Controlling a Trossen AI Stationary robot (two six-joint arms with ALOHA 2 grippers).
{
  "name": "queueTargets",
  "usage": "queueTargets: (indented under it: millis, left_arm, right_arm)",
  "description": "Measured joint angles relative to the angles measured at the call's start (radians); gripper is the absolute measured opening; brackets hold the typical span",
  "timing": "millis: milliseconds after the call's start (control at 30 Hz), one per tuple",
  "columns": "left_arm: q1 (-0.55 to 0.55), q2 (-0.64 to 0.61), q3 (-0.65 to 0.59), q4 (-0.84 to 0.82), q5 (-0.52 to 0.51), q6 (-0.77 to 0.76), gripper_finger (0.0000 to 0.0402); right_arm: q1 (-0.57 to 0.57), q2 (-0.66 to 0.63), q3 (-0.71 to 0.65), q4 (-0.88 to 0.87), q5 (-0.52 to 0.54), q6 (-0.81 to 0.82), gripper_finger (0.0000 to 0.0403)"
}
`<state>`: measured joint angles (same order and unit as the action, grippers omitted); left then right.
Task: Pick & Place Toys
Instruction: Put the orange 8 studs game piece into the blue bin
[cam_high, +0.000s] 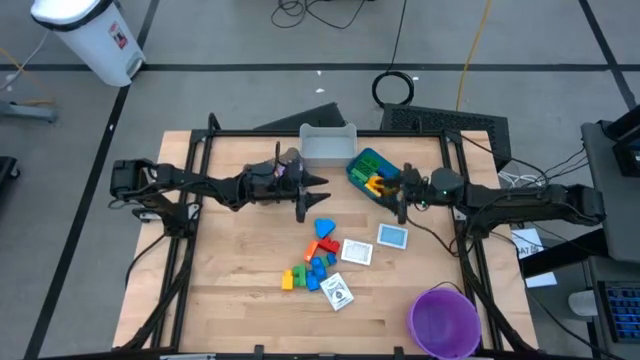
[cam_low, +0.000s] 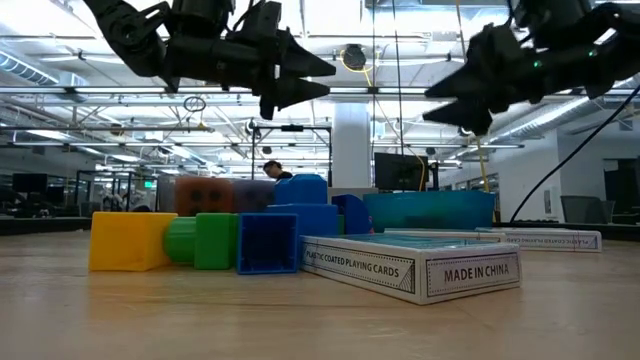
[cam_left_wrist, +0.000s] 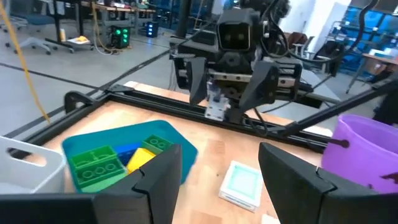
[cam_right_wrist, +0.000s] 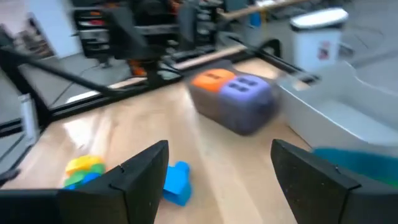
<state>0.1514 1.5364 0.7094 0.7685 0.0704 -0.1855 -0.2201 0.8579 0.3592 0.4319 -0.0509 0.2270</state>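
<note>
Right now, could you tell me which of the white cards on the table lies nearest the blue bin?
The card with the pale blue face, the one lying closest to the right tool. It sits just below the blue bin; the other two lie farther down the table, beside the brick pile.

open lab: ceiling trusses (cam_low: 120, 95), monitors (cam_low: 400, 170), workbenches.

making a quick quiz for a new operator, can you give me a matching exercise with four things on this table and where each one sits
Things:
1. purple plastic bowl
2. grey plastic bin
3. teal plastic bin holding bricks
4. boxed deck of playing cards

Places (high view):
A. far edge of the table, at the middle
B. near right corner of the table
C. just below the right gripper
D. at the near end of the brick pile

Pairs: 1-B, 2-A, 3-C, 4-D
</note>
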Motion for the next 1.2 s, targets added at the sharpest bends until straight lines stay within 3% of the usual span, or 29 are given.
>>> queueTargets:
  millis: [200, 267, 400, 500, 567, 667, 900, 1200]
  left_arm:
    - [-0.03, 0.0, 0.002, -0.023, -0.096, -0.102, 0.022]
    - [-0.033, 0.002, 0.041, -0.134, -0.064, -0.142, 0.0229]
    - [-0.087, 0.003, 0.238, -0.631, 0.036, -0.144, 0.0262]
    - [-0.155, 0.04, 0.388, -1.033, 0.011, -0.01, 0.0282]
    - [-0.199, 0.065, 0.443, -1.182, -0.023, 0.042, 0.0288]
    - [-0.248, 0.086, 0.468, -1.244, -0.039, 0.002, 0.0287]
    - [-0.272, 0.186, 0.466, -1.231, -0.047, -0.302, 0.0263]
    - [-0.268, 0.319, 0.464, -1.178, -0.028, -0.425, 0.0248]
  right_arm:
    - [0.078, 0.0, 0.0, 0.02, 0.0, -0.068, 0.0279]
    - [0.084, 0.0, 0.0, 0.02, 0.0, -0.07, 0.0279]
    - [0.085, 0.0, 0.0, 0.021, 0.001, -0.066, 0.0279]
    - [0.085, 0.0, 0.0, 0.021, 0.001, -0.065, 0.0279]
    - [0.085, 0.0, 0.0, 0.02, 0.001, -0.064, 0.0279]
    - [0.085, 0.001, 0.0, 0.011, 0.001, -0.058, 0.0279]
    - [0.085, 0.001, 0.0, 0.01, 0.001, -0.056, 0.0279]
    - [0.085, 0.001, 0.0, 0.008, 0.001, -0.018, 0.0279]
